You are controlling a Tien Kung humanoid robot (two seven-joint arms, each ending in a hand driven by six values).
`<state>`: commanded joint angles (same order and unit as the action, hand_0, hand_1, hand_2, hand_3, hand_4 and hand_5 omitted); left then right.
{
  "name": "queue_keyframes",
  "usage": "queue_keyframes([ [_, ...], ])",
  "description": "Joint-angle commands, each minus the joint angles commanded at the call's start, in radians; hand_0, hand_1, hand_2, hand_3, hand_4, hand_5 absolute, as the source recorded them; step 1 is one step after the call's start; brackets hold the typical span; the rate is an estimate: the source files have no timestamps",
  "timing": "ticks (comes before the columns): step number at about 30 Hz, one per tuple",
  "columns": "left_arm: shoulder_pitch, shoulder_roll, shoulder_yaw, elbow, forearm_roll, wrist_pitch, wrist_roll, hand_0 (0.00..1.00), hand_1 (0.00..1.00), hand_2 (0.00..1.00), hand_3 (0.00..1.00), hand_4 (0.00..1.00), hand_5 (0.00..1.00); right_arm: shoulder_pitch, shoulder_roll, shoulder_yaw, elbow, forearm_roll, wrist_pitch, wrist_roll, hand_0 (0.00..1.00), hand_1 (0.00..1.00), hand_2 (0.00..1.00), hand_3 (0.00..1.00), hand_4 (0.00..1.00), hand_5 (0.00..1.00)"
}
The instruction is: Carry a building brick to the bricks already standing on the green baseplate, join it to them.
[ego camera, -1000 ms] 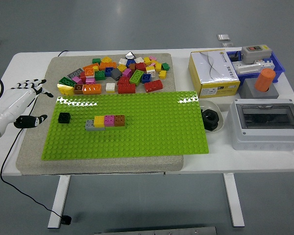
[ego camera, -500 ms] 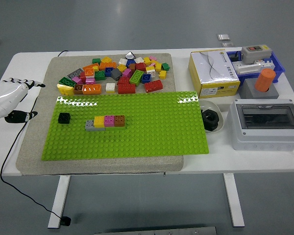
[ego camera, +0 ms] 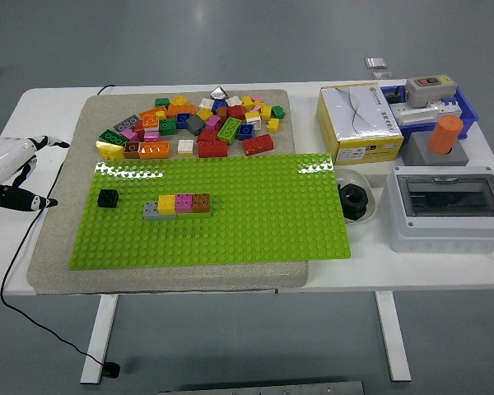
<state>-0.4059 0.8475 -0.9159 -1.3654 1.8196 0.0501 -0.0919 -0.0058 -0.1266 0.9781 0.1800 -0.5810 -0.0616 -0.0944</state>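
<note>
A: Checking the left hand (ego camera: 16, 169), you will find it at the table's (ego camera: 33, 255) left edge, fingers loosely spread, empty, touching no brick.

B: Containers?

A: The blue bin (ego camera: 469, 107) at far right holds a grey switch unit (ego camera: 432, 89). The white bowl (ego camera: 364, 193) beside the green baseplate (ego camera: 255, 222) holds a black part (ego camera: 352, 200).

B: The bricks?

A: You see a grey, yellow, pink and brown row (ego camera: 178, 206) on the baseplate's left half, a black brick (ego camera: 108, 197) just to its left. The loose brick pile (ego camera: 193, 125) lies on the mat's far side.

B: Changes?

A: The hand has withdrawn leftward, away from the baseplate; the bricks are unmoved.
</note>
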Motion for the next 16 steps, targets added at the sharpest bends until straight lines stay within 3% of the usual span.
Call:
queue_keyframes([
  [4, -0.01, 0.003, 0.044, 0.041, -0.039, -0.011, -0.004, 0.152, 0.002, 0.031, 0.83, 0.998, 0.172, -0.003, -0.002, 0.001, 0.0, 0.001, 0.002, 0.002, 0.639, 0.569, 0.686, 0.764, 0.771, 0.941],
  [5, -0.012, 0.002, 0.05, 0.05, -0.043, -0.01, -0.006, 0.154, 0.002, 0.029, 0.771, 0.998, 0.159, -0.003, -0.003, 0.001, 0.0, 0.001, 0.002, 0.002, 0.64, 0.566, 0.684, 0.763, 0.772, 0.931],
  [7, -0.018, -0.003, 0.058, 0.064, -0.045, -0.006, -0.011, 0.154, 0.002, 0.029, 0.771, 0.998, 0.159, -0.004, -0.003, 0.001, 0.0, 0.0, 0.003, 0.002, 0.64, 0.566, 0.684, 0.763, 0.772, 0.931],
  [16, -0.068, -0.064, 0.101, 0.093, -0.029, 0.012, -0.024, 0.159, 0.002, 0.028, 0.756, 0.998, 0.15, 0.001, -0.004, 0.0, 0.0, -0.004, 0.004, 0.0, 0.639, 0.565, 0.683, 0.763, 0.77, 0.931],
])
